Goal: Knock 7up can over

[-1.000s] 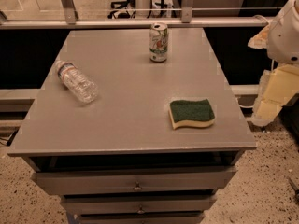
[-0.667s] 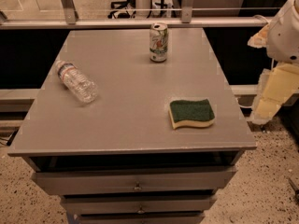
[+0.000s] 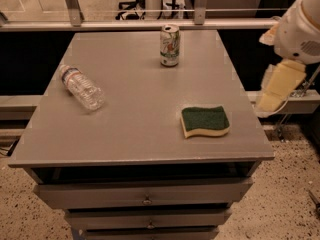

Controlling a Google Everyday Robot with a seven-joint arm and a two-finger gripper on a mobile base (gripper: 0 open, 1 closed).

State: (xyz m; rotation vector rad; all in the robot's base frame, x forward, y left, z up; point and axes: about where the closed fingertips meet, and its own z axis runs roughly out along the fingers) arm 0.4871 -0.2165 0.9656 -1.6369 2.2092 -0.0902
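The 7up can (image 3: 170, 45) stands upright near the far edge of the grey table (image 3: 140, 129), a little right of centre. It has a whitish-silver body with green markings and a silver top. My gripper (image 3: 276, 88) hangs off the table's right side, beyond the edge, below the white arm (image 3: 300, 29). It is well to the right of the can and nearer to me, and touches nothing.
A clear plastic water bottle (image 3: 81, 87) lies on its side at the table's left. A green and yellow sponge (image 3: 205, 121) lies at the front right. A metal rail (image 3: 135, 25) runs behind the table. Drawers (image 3: 145, 196) sit below the top.
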